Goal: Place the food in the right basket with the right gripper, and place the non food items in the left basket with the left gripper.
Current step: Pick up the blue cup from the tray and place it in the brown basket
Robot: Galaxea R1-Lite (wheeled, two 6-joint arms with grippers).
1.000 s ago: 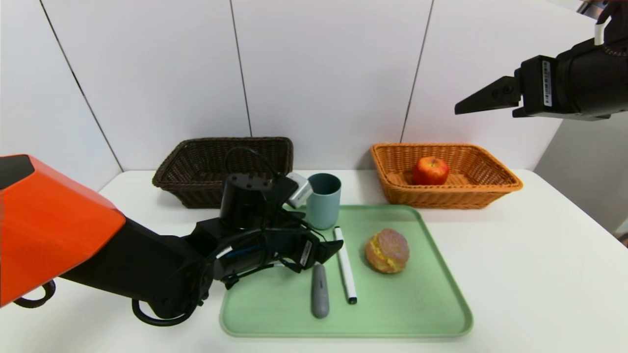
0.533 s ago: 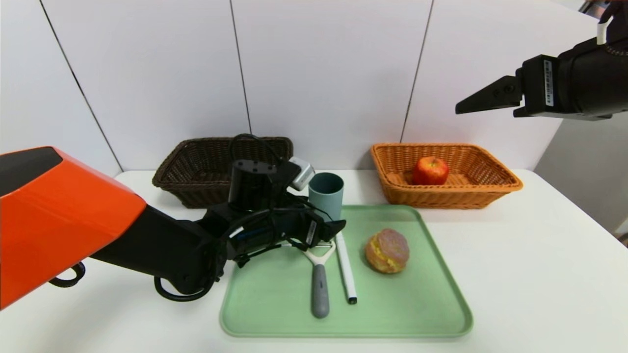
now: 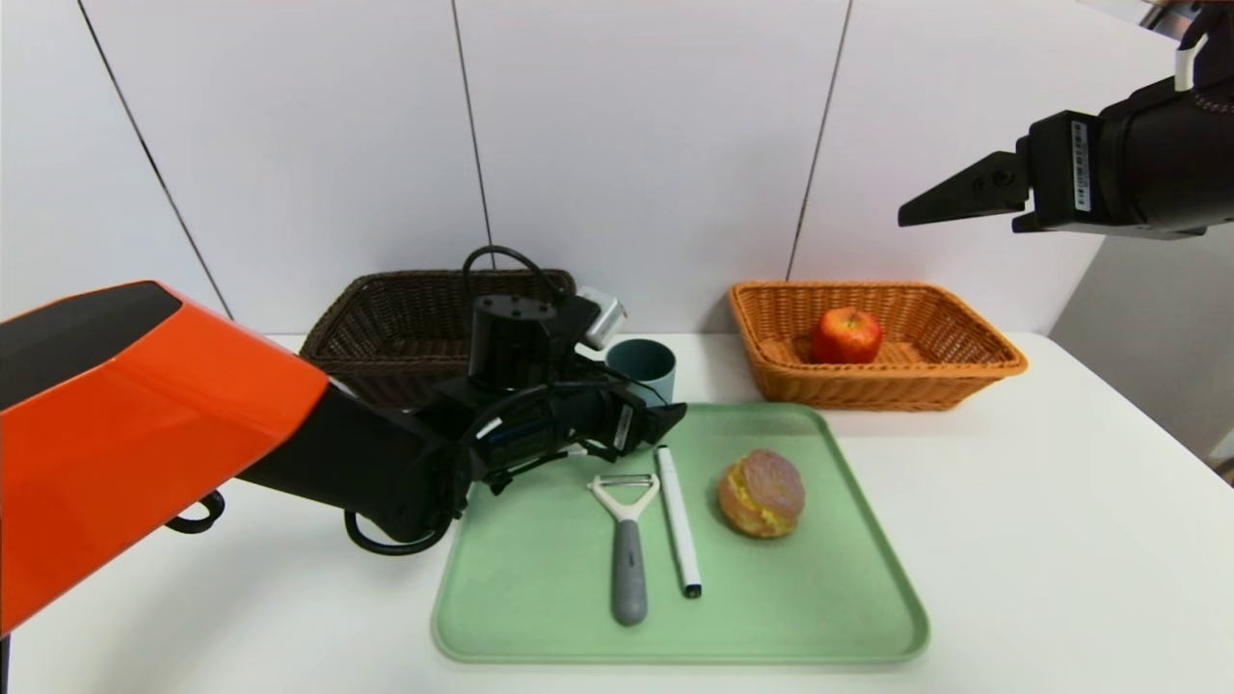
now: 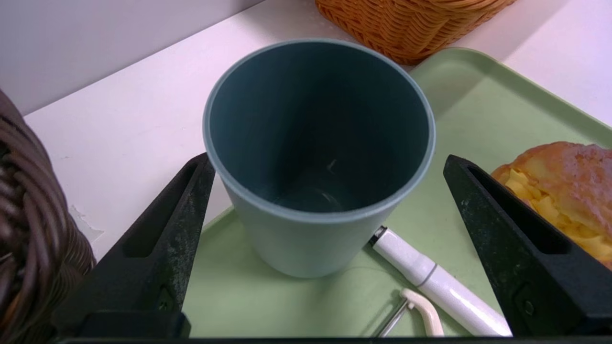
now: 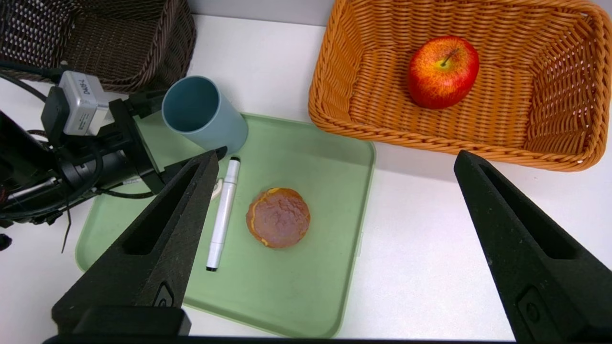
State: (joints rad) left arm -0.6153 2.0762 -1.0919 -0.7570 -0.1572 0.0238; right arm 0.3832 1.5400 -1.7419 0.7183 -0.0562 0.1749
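Left tool point(image 4: 329, 160) open around the upright teal-grey cup point(image 4: 306, 239)

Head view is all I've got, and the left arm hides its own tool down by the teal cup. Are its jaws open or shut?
Observer: Open. In the left wrist view, the left tool has its jaws spread wide, one on each side of the cup.
Operator: I can't see the cup's base. What's under it?
Observer: The green tray; the base stands on it, near its edge.
Operator: And the right tool, raised on the right, gripping anything?
Observer: No. The right wrist view shows the right tool wide open, holding nothing.
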